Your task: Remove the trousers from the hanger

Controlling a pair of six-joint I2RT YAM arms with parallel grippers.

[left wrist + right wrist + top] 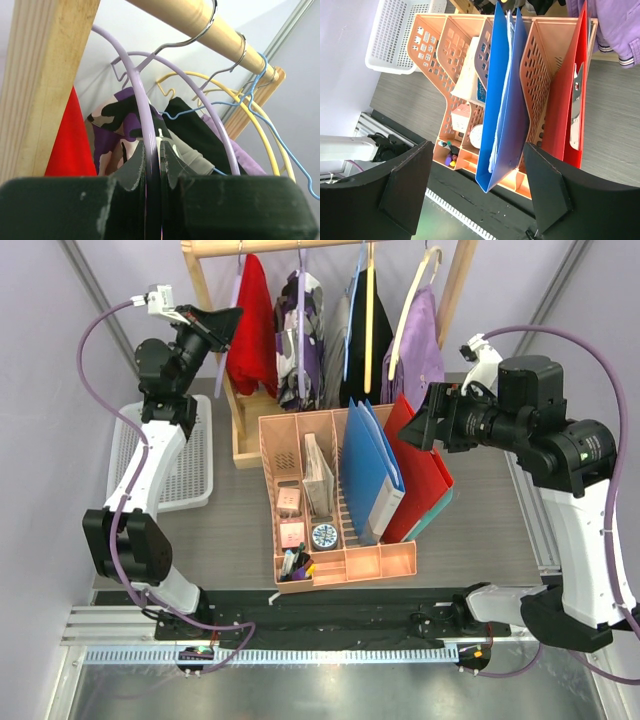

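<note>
A white basket (165, 455) is seen at the 9 o'clock edge of the table in the overhead view. Above it the left gripper (232, 318) is raised towards the 11 o'clock corner, level with the top of the trousers (255, 330). The trousers are hung as the leftmost garment on the wooden rail (330, 245), at 12 o'clock.

In the left wrist view the left gripper (152, 200) is clamped on one sloping arm of the hanger (145, 112), which is pinched between the two fingers (60, 210). The red cloth (70, 145) is shown at 9 o'clock of the grip, beside the wooden post. A patterned garment (115, 125) is hung just behind the hanger.

A peach organiser (345, 560) is placed at the table's centre, with a blue folder (365, 475) and a red folder (420, 480) stood upright in it.

At 3 o'clock of the organiser the right gripper (418, 425) is held spread wide with nothing in it. In its own view the right gripper (477, 150) is aimed at the folders.
</note>
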